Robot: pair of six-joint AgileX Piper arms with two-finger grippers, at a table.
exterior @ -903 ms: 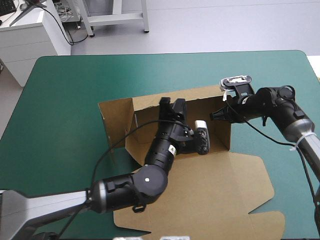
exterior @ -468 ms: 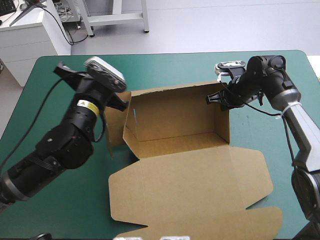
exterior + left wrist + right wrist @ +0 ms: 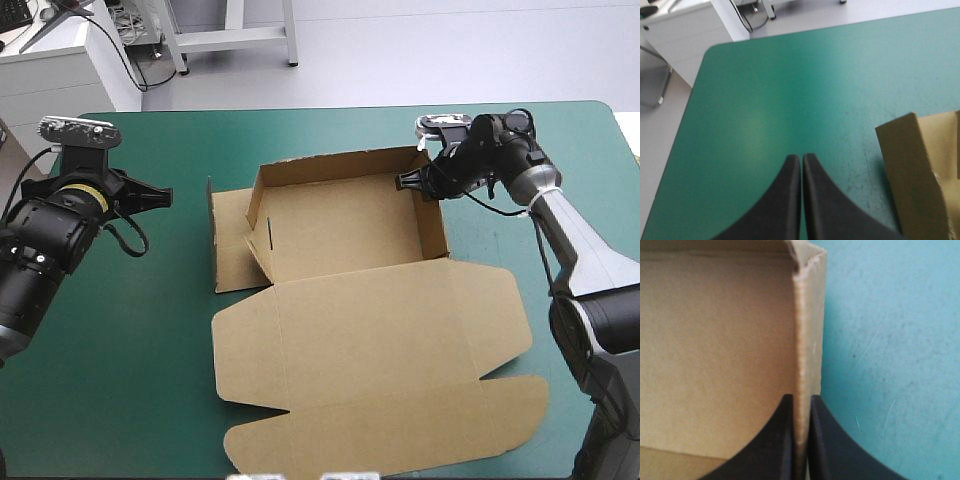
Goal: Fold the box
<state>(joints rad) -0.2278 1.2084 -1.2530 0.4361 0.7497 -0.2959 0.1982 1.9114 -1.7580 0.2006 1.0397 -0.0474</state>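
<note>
High view, left edge of frame, mid-height: left gripper (image 3: 160, 194) hangs over bare teal-green cover (image 3: 150, 390), fingers together in one point, nothing held, well apart from the box (image 3: 345, 235). Its wrist view agrees: the left gripper (image 3: 801, 159) is closed over the cover, with a brown corner flap (image 3: 910, 170) of the box ahead and off to one side, not touching.

Centre of frame: the box is an open tray in the upper middle. The far wall (image 3: 330, 166) and right wall (image 3: 432, 215) are raised, and the left-end flaps (image 3: 230, 240) are splayed outward. The lid (image 3: 370, 350) lies flat on the cover, running from the tray down to the lower centre and lower right.

Upper right of centre: right gripper (image 3: 408, 182) at the tray's far right corner, clamped on the top edge of the right wall. Wrist view shows that wall's edge (image 3: 801, 340) pinched between the fingers (image 3: 827, 445), one finger inside the tray and one outside over the cover
</note>
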